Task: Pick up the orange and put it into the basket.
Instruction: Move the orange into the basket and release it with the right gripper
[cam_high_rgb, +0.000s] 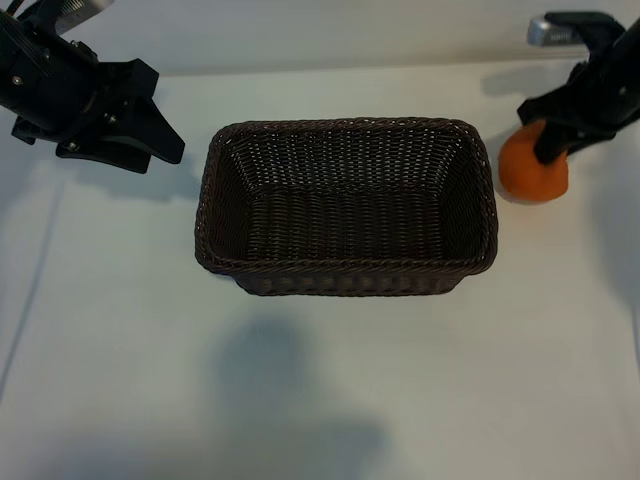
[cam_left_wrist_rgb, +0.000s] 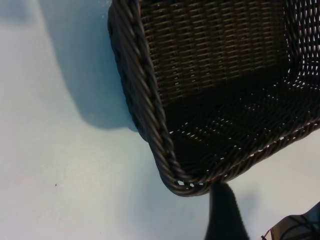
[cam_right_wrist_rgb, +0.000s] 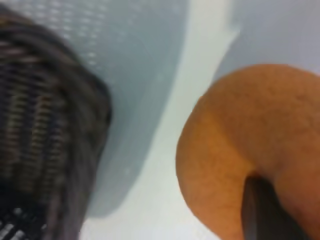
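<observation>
Sat near the surface's (cam_high_rgb: 320, 400) far right corner: the orange (cam_high_rgb: 530, 172), just beside the basket's (cam_high_rgb: 345, 268) right end but apart from it. Rested on the surface or barely off it, impossible to tell which. Closed on the orange from above: the right end effector (cam_high_rgb: 556, 130), one dark finger pressed against the fruit's upper side in the exterior view, another dark finger (cam_right_wrist_rgb: 262, 210) lying against the peel in the right wrist view. Filled much of that wrist view with pebbled orange skin, with the basket's braided rim blurred off to one side.

Occupied the middle of the surface: the dark brown woven basket, long side parallel to the near edge, nothing inside it.

Hung near the far left corner, over the surface and clear of the basket's left end: the left end effector (cam_high_rgb: 125, 135), fingers spread apart, gripping nothing. Showed one rounded basket corner and a dark fingertip in the left wrist view.
</observation>
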